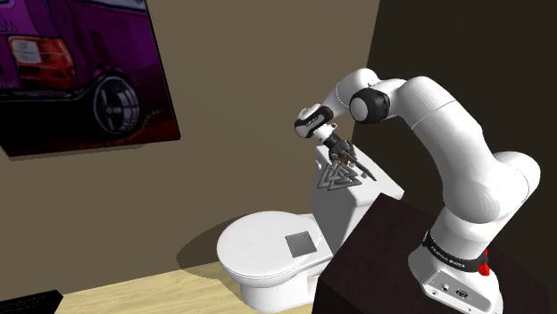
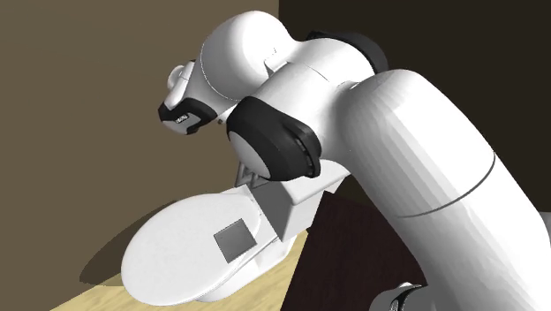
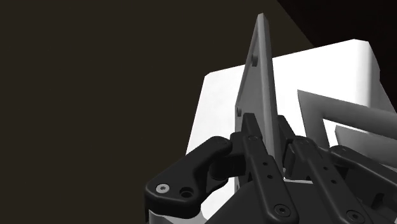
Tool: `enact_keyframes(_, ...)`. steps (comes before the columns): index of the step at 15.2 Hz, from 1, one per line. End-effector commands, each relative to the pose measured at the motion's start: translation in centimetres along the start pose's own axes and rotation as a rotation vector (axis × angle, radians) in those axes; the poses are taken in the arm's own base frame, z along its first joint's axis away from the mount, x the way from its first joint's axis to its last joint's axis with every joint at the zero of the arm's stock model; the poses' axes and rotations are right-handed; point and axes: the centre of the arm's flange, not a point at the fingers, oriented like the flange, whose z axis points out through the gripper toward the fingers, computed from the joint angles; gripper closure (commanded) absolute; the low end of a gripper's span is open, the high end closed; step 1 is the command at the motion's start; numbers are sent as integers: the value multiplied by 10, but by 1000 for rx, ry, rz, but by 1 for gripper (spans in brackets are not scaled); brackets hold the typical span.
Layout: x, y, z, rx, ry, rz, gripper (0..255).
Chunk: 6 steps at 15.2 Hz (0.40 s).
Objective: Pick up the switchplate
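thin grey switchplate with 2 small holes, upright, edge-on, clasped in the tool.

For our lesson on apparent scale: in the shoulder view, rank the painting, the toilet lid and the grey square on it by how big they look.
1. Painting, largest, though cut off by the frame.
2. Toilet lid.
3. Grey square, smallest.

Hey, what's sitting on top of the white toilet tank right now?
A grey frame of nested triangles lies on the white toilet tank. Above it the black hand clasps a thin grey plate, hiding part of the frame.
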Motion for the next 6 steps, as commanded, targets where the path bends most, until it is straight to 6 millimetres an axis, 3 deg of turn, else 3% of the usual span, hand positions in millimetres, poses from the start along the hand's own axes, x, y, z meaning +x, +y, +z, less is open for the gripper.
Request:
enact_keyframes(1,-5,8,-5,0,0,0,255)
enact_keyframes(6,-14,19,-13,0,0,0,255)
